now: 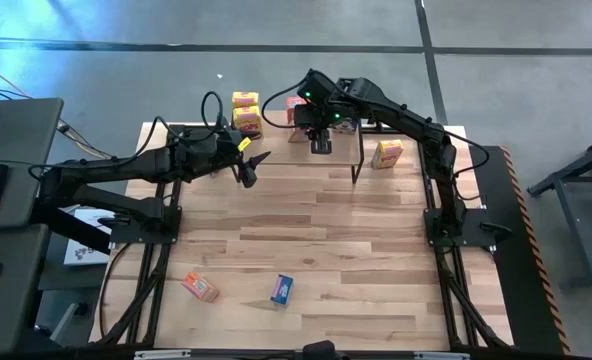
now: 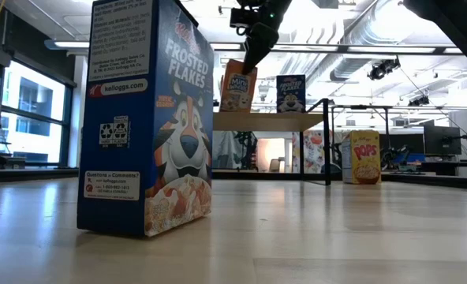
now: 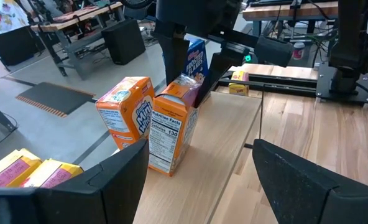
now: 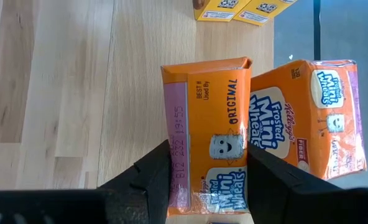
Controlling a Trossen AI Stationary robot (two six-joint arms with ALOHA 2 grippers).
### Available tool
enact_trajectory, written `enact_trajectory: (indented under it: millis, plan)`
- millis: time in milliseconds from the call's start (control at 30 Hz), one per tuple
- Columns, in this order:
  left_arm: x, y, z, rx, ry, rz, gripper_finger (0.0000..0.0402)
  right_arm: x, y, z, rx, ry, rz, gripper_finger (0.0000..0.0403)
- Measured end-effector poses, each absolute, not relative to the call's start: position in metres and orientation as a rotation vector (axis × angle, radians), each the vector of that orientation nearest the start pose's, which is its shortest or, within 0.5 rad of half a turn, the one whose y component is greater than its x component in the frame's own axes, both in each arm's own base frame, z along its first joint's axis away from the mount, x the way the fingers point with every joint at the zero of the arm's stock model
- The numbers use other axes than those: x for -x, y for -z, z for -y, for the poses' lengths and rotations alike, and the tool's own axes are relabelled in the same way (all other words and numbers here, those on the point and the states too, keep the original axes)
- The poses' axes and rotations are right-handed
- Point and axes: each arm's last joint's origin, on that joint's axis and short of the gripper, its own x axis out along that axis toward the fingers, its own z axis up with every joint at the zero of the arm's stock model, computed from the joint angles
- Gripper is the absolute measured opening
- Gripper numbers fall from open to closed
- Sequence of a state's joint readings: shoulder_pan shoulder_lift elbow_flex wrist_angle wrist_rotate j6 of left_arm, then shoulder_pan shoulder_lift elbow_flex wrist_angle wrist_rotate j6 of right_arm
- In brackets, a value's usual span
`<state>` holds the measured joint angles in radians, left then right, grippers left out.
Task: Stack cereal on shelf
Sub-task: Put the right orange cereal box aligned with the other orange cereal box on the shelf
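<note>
My right gripper (image 1: 318,122) reaches down over the shelf (image 1: 341,150) and is shut on an orange-red cereal box (image 3: 171,130), which stands slightly tilted on the plank top. A second orange-red box (image 3: 127,112) stands beside it on the shelf, and a blue box (image 2: 290,93) stands to the right of them. My left gripper (image 1: 251,168) hovers open just off the shelf's left end, its fingers (image 3: 119,177) wide apart and touching nothing. Two yellow boxes (image 1: 246,112) stand near the far edge, and another yellow box (image 1: 387,153) stands to the right of the shelf. My right gripper (image 4: 209,171) pinches the orange-red box by its top end (image 4: 206,134) between the two fingers, one on each broad face. The fingers (image 3: 204,74) come from above, pointing down. The box's bottom (image 3: 165,168) rests on the shelf top, and the box leans a little.
An orange-red box (image 1: 200,287) lies flat and a blue box (image 1: 282,289) stands near the table's near edge; the blue one fills the low view's left (image 2: 147,118). The middle of the table (image 1: 306,220) is bare wood. A desk (image 1: 6,160) stands to the left.
</note>
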<state>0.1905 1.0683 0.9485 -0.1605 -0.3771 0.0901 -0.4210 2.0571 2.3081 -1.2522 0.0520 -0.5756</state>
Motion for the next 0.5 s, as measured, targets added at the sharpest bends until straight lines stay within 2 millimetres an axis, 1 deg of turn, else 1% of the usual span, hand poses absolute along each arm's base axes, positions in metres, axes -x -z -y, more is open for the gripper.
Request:
enact_trajectory:
  millis: [400, 500]
  plan:
    - [-0.2280, -0.3389, -0.0548, -0.113, -0.551, -0.308, 0.0278, -0.3811, -0.3747, 0.1723, 0.325, 0.140, -1.074, 0.0160]
    - [-0.2280, -0.3389, -0.0548, -0.113, -0.551, -0.308, 0.0278, -0.3806, -0.3748, 0.1739, 0.328, 0.153, -1.076, 0.0175]
